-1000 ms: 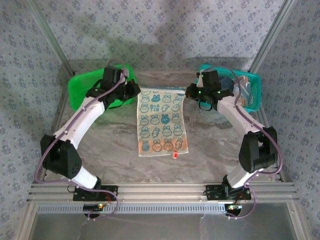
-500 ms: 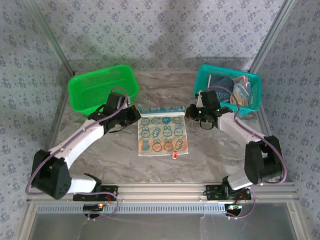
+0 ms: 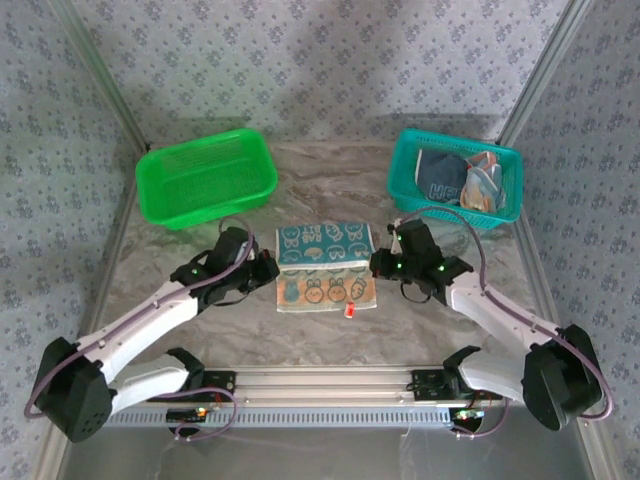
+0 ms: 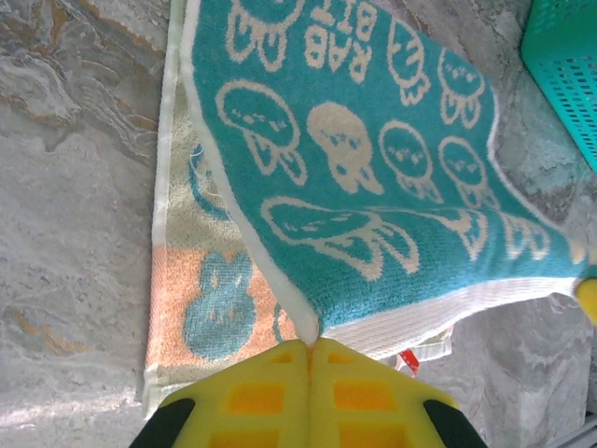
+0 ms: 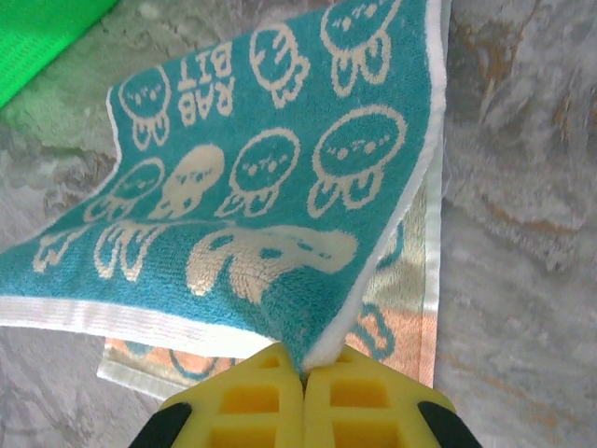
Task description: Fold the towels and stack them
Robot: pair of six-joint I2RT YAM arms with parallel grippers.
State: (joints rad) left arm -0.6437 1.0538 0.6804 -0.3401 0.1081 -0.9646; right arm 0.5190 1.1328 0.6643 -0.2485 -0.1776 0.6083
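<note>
A teal towel [image 3: 325, 240] printed with white rabbits lies mid-table, its far half lifted and carried back over the orange-banded near half [image 3: 327, 290]. My left gripper [image 3: 272, 268] is shut on the towel's left corner, and the left wrist view shows the yellow pads [image 4: 270, 383] pinching the white hem of the towel [image 4: 373, 187]. At the right corner my right gripper [image 3: 377, 263] is shut too, its pads [image 5: 345, 392] clamping the white hem of the towel [image 5: 252, 187]. More towels, a dark slate-blue one [image 3: 438, 178] and a pale dotted one [image 3: 483, 187], sit crumpled in the teal basket [image 3: 400, 165].
A green mesh basket [image 3: 207, 177] stands at the back left with nothing in it. A small red tag [image 3: 351, 311] sticks out at the towel's near right corner. Metal frame posts and patterned walls close in the table on three sides.
Both grippers have drawn the towel's far edge toward the near edge, doubling it over itself. Both arms have pulled back and lowered toward their bases.
</note>
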